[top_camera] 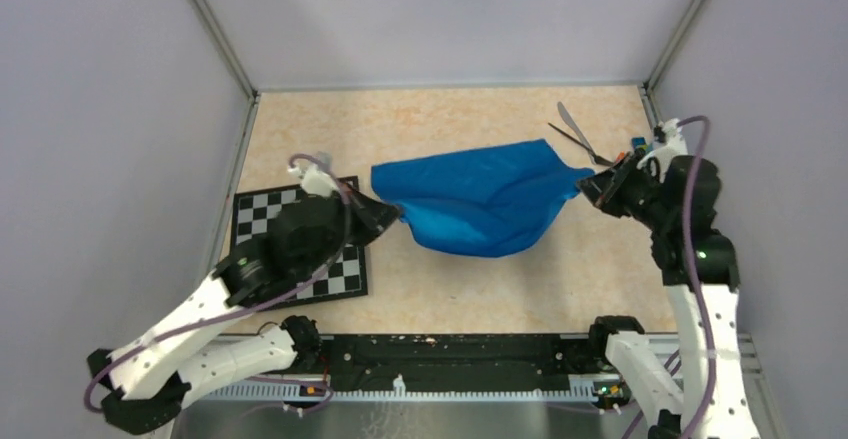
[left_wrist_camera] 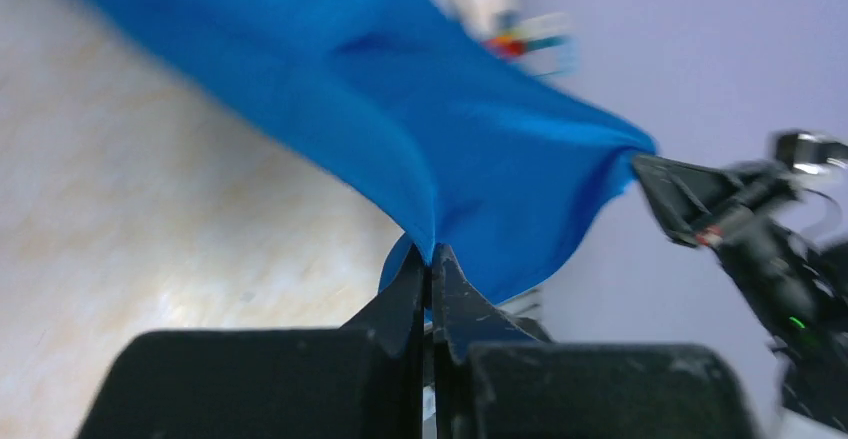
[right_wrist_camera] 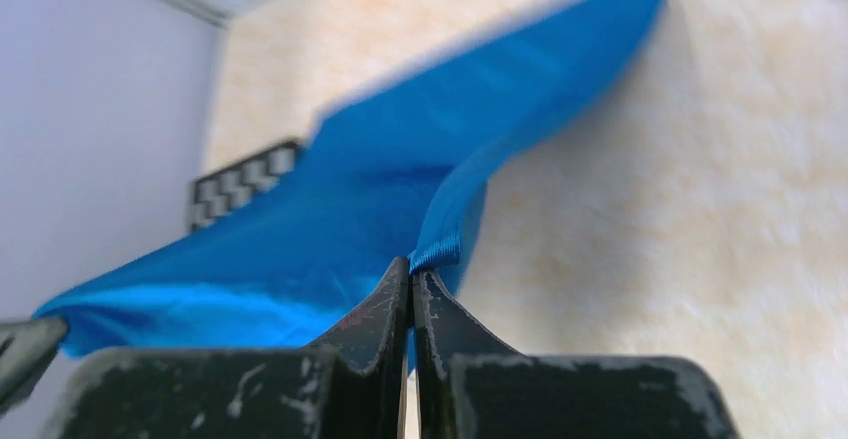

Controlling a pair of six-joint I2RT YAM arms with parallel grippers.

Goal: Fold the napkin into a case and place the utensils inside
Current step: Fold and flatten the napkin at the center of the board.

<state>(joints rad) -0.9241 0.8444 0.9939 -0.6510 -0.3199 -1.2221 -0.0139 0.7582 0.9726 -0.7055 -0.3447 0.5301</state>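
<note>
The napkin hung slack between the fingers, one corner pinched in the closed left gripper and the opposite corner in the closed right gripper. The utensils lay just beyond the right fingers. Both pinches looked shallow; pulling the slick cloth taut could likely slip a corner free.

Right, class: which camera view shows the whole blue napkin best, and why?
The top external view: the napkin stretches whole between the left gripper and the right gripper, both ends visible. The left wrist view shows it blurred and cropped at the top; the right wrist view shows most of it, stretching away to the left gripper.
</note>
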